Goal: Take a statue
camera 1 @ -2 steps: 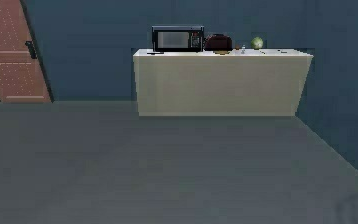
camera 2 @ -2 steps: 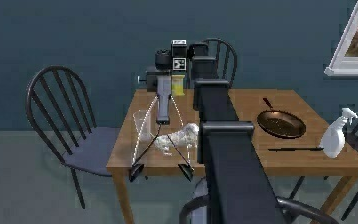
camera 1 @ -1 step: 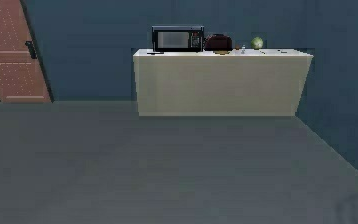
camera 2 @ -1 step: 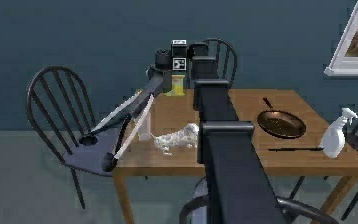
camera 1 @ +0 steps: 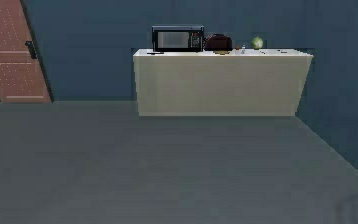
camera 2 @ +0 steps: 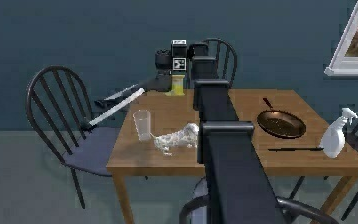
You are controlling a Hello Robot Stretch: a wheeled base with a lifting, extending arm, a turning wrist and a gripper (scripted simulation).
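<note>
A small pale statue point(camera 2: 177, 138), shaped like a little animal, sits on the wooden table point(camera 2: 237, 160) near its front left part, beside the dark arm bar. My gripper point(camera 2: 159, 80) hangs farther out, over the table's far left edge, left of the two white marker squares. A yellow object point(camera 2: 175, 86) stands right at its far end, so I cannot tell whether it holds anything. A clear glass point(camera 2: 142, 123) stands between the gripper and the statue.
A long pale finger of my gripper reaches toward the left chair point(camera 2: 62, 115). A pan point(camera 2: 282, 124), a spray bottle point(camera 2: 334, 134) and another chair point(camera 2: 223, 58) are there too. Ahead stand a white counter point(camera 1: 222, 85) with a microwave point(camera 1: 177, 39) and a door point(camera 1: 12, 50).
</note>
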